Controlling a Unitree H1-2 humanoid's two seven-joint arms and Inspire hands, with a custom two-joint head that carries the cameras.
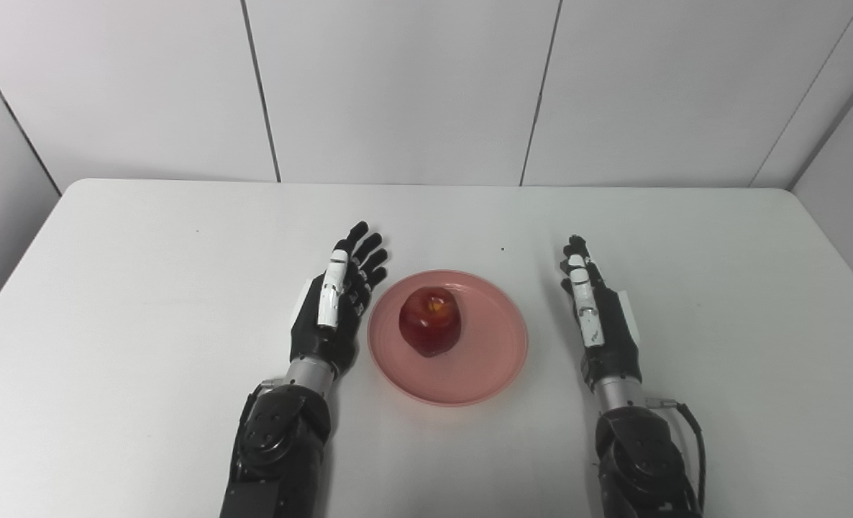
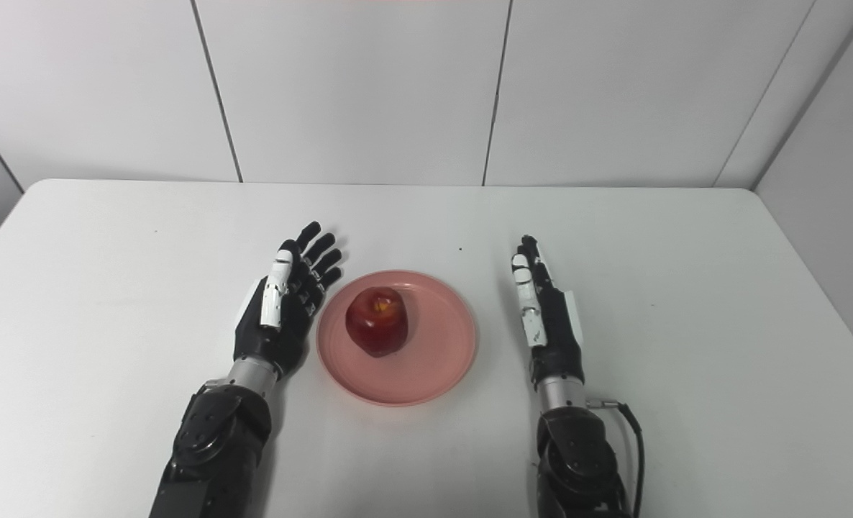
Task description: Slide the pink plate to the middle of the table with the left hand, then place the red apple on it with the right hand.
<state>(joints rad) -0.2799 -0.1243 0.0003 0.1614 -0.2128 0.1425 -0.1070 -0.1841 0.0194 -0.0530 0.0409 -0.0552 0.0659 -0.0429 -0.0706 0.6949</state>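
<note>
both hands point(image 1: 334, 302) point(image 1: 593, 302) flank plate point(image 1: 484, 374) — apple point(image 1: 430, 321) on it

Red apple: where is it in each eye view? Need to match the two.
Left eye view: red apple just left of frame centre, on the pink plate.
Right eye view: apple further left of centre, same plate.
Shared landmark: small dark speck on the table behind the plate.

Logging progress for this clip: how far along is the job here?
Both steps look done: the plate sits mid-table and the apple rests on it. Nothing is in hand; the left hand and right hand are open, flanking the plate, fingers straight. Nothing visible is left to do.
</note>
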